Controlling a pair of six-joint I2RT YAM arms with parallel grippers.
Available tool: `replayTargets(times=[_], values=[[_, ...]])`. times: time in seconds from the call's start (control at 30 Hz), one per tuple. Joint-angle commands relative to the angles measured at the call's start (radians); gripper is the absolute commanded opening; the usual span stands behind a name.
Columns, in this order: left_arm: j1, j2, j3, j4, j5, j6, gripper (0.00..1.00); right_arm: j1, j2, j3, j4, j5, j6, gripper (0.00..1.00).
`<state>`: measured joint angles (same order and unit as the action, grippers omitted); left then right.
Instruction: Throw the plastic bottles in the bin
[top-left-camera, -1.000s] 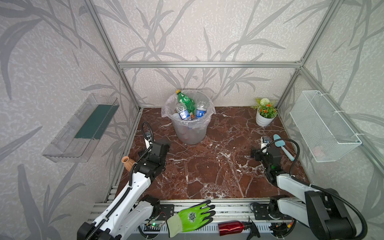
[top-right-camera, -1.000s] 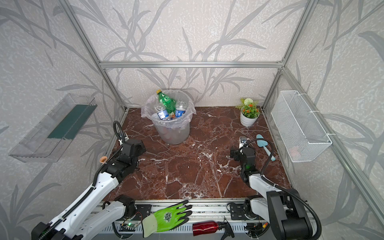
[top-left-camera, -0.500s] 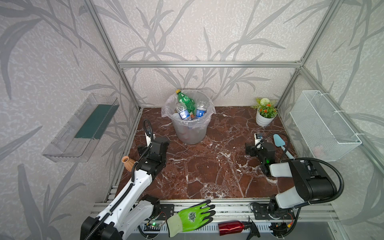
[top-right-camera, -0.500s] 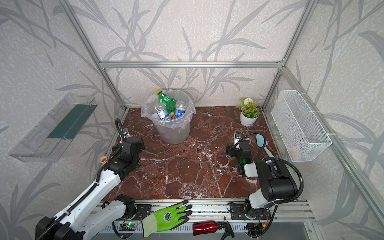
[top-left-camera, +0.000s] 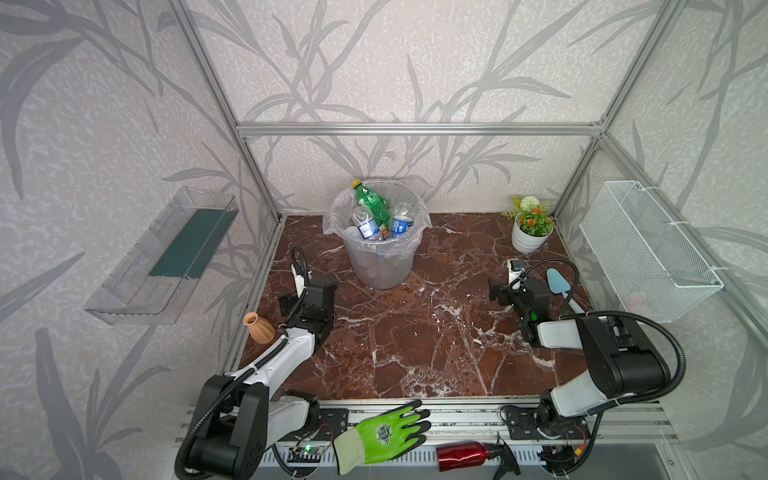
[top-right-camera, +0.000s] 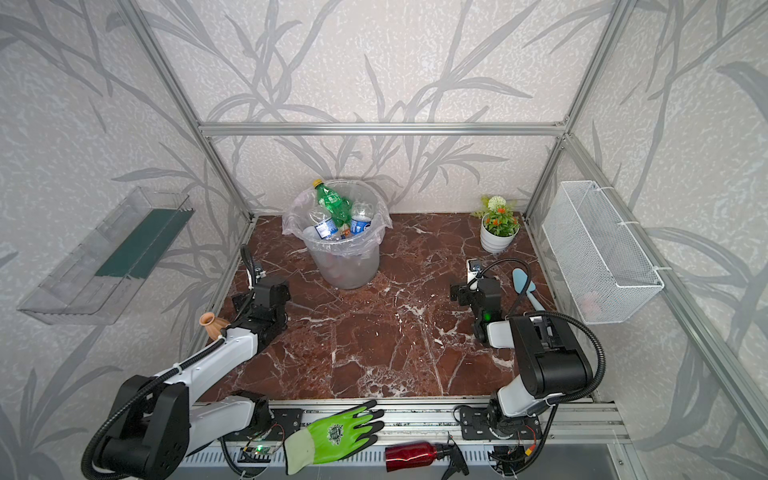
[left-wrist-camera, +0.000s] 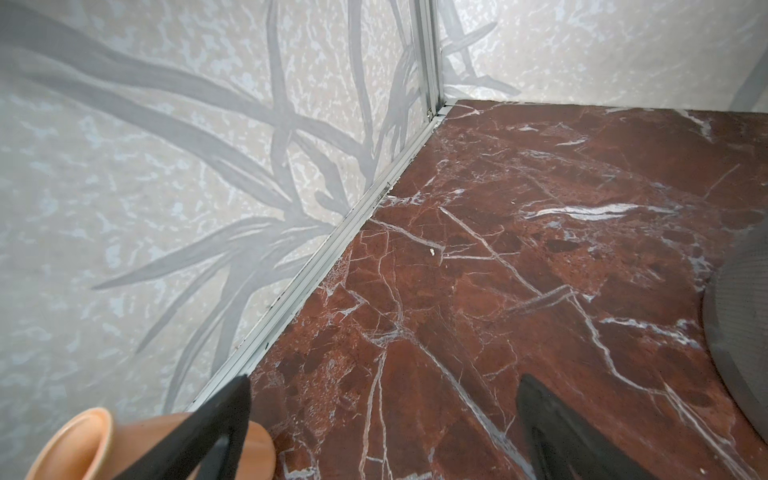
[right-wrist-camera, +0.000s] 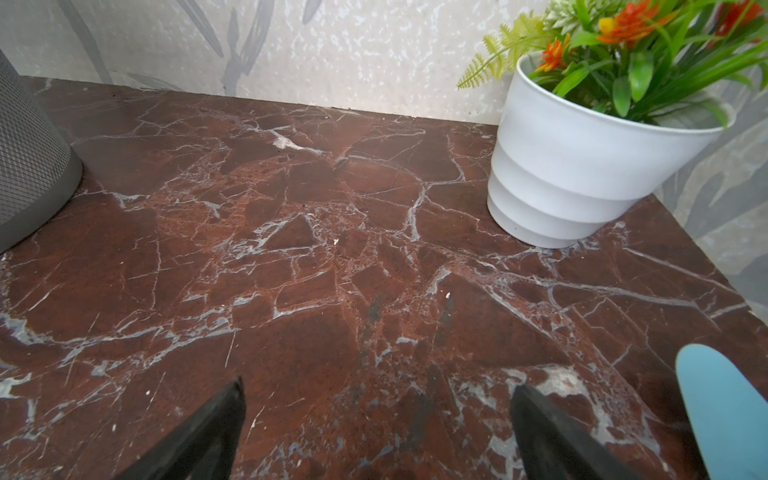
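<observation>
Plastic bottles (top-left-camera: 374, 220) filled the bag-lined grey bin (top-left-camera: 384, 270) at the back of the marble table (top-left-camera: 415, 340), a green bottle (top-left-camera: 371, 203) poking above the rim. Left gripper (left-wrist-camera: 382, 380) and right gripper (right-wrist-camera: 377, 384) hung over bare marble, fingers spread wide, holding nothing. The left one sat beside a terracotta vase (left-wrist-camera: 75, 444).

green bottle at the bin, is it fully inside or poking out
Poking out. The green bottle leans neck-up in the bin; its yellow cap rises above the rim, its base among the other bottles.
</observation>
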<state>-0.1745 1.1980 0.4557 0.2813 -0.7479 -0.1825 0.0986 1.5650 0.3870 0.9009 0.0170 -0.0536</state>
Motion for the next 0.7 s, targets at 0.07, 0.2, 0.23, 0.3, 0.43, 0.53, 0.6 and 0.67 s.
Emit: replayTargets(times=[0.07, 0.2, 0.23, 0.3, 0.43, 0.53, 0.6, 0.67], values=[[0.025, 0.107, -0.076, 0.387, 0.094, 0.075, 0.99, -0.002, 0.006, -0.002, 0.035, -0.004, -0.002, 0.99], [0.056, 0.237, -0.132, 0.628, 0.191, 0.123, 0.99, -0.002, 0.007, 0.000, 0.033, -0.004, -0.003, 0.99], [0.063, 0.270, -0.138, 0.691, 0.215, 0.136, 0.99, -0.002, 0.007, -0.001, 0.033, -0.003, -0.002, 0.99], [0.069, 0.272, -0.120, 0.640, 0.267, 0.149, 0.99, -0.001, 0.007, 0.000, 0.034, -0.003, -0.003, 0.99], [0.115, 0.348, -0.135, 0.741, 0.341, 0.120, 0.96, -0.002, 0.006, -0.001, 0.034, -0.003, -0.003, 0.99], [0.118, 0.337, -0.065, 0.576, 0.346, 0.116, 0.95, -0.002, 0.007, -0.002, 0.036, -0.003, -0.003, 0.99], [0.138, 0.343, -0.062, 0.590, 0.365, 0.096, 0.95, -0.002, 0.005, -0.003, 0.036, -0.002, -0.004, 0.99], [0.140, 0.329, -0.053, 0.539, 0.371, 0.092, 0.95, -0.002, 0.006, -0.004, 0.037, -0.002, -0.005, 0.99]])
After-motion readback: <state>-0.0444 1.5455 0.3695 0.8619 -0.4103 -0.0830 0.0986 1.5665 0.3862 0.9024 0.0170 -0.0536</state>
